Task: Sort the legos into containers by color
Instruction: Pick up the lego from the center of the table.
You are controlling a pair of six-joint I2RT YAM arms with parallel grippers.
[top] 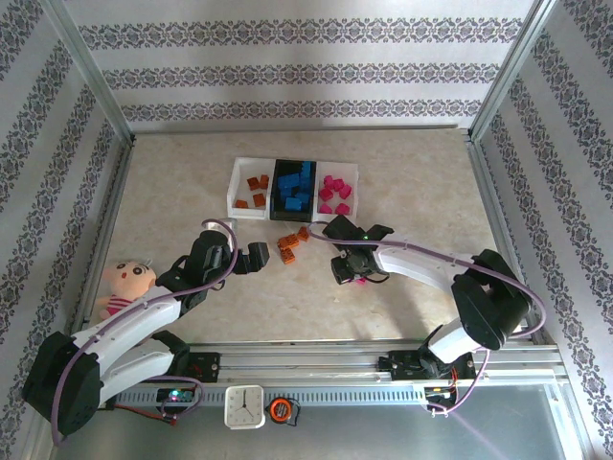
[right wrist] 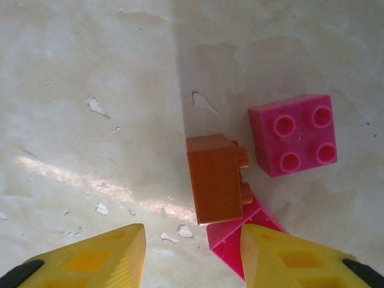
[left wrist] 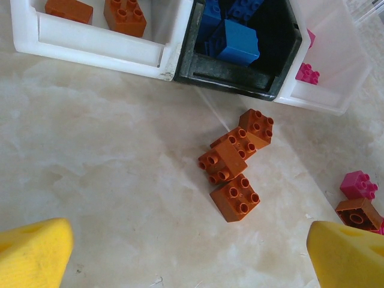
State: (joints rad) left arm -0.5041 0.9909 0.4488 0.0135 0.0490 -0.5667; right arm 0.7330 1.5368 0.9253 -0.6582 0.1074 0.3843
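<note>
Top external: shows 3 containers in a row toward the far edge of the table (top: pixel 421 192): a left white bin (top: pixel 233 199) with orange bricks, a black bin (top: pixel 276 196) with blue ones, and a right white bin (top: pixel 355 182) with pink ones. Finds a heap of loose orange legos (top: pixel 292 242) just in front of the black bin. Puts the left gripper (top: pixel 251 257) near that heap on its left, and the right gripper (top: pixel 347 276) low over more bricks on its right, nearer the middle of the table. Takes in a doll (top: pixel 124 286) by the left edge and a clock (top: pixel 244 406) at the near edge.

Left wrist: looks out between yellow fingers (left wrist: pixel 36 252) spread as wide as can be, holding nothing. Counts 4 bricks in the heap, bunched and touching, three studs up and one tipped on its side. Catches a blue brick (left wrist: pixel 240 42) inside the black bin.

Right wrist: shows jaws partly apart, clamped on nothing. Finds a tipped orange brick (right wrist: pixel 213 177) just ahead of the gap, studs pointing right, with a low pink brick (right wrist: pixel 231 240) touching its near end and reaching toward the right fingertip. Places an upright pink brick (right wrist: pixel 294 135) just beside the orange one, apart from it.
</note>
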